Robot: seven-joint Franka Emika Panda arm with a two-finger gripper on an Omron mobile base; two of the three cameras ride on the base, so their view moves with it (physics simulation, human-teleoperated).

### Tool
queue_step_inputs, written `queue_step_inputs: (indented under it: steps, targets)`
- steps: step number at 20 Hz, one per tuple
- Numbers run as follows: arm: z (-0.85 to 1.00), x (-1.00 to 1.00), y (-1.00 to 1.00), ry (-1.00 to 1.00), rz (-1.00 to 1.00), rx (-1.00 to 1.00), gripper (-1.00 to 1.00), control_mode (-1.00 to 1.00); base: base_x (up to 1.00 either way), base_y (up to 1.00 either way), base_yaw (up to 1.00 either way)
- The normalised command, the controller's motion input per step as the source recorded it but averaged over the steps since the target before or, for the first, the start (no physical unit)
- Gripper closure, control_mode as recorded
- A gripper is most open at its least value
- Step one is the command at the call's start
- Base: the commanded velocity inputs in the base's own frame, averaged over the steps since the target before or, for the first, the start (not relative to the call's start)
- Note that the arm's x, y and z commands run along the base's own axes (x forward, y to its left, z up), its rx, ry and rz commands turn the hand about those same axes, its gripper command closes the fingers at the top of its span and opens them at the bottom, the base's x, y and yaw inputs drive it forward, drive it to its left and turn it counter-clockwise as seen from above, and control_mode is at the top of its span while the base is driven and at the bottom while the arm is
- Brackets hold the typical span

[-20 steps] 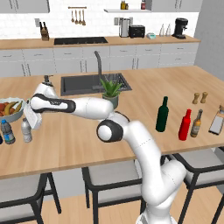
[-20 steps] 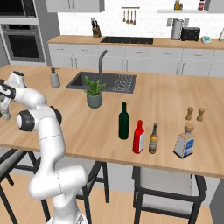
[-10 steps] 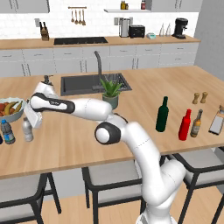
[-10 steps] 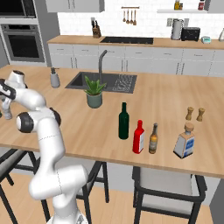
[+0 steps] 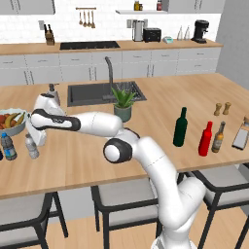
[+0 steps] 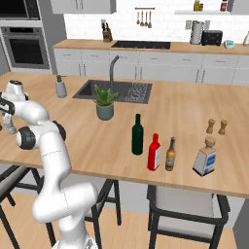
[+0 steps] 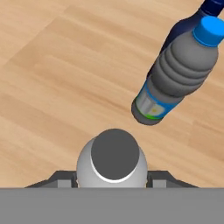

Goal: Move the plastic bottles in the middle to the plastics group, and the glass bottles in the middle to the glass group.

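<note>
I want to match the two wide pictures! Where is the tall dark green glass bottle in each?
Left base view: the tall dark green glass bottle stands right of centre.
Right base view: it stands near the centre.
Shared landmark: the red bottle just right of it.

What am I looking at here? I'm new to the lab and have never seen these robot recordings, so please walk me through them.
It is a simulated kitchen. A white robot arm with a two-finger gripper reaches far to its left over a wooden island counter.

Two pictures come from cameras behind the arm, one on each side. The third looks straight down from the hand itself.

In the hand view, the small clear water bottle sits between the fingers, gripped from above. Beside it stand a blue-label bottle and a dark bottle, and a fruit bowl sits nearby.

Further right are a potted plant, a green wine bottle, a red bottle, a slim brown bottle, a flat pale bottle and two wooden shakers.
</note>
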Motion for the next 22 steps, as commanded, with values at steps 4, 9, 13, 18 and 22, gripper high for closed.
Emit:
queue_step_inputs:
  steps: [4,9,13,18,22]
  targets:
    - [0.00,0.00,-0.03,0.00,0.00,0.00,1.00,-1.00,0.00,0.00,0.00]
    - [-0.15,0.03,-0.27,0.00,0.00,0.05,1.00,-1.00,0.00,0.00,0.00]
    - [-0.27,0.00,-0.14,0.00,0.00,0.01,1.00,-1.00,0.00,0.00,0.00]
    - [-0.13,0.00,-0.02,0.00,0.00,0.00,1.00,-1.00,0.00,0.00,0.00]
    - [0.00,0.00,0.00,0.00,0.00,0.00,1.00,-1.00,0.00,0.00,0.00]
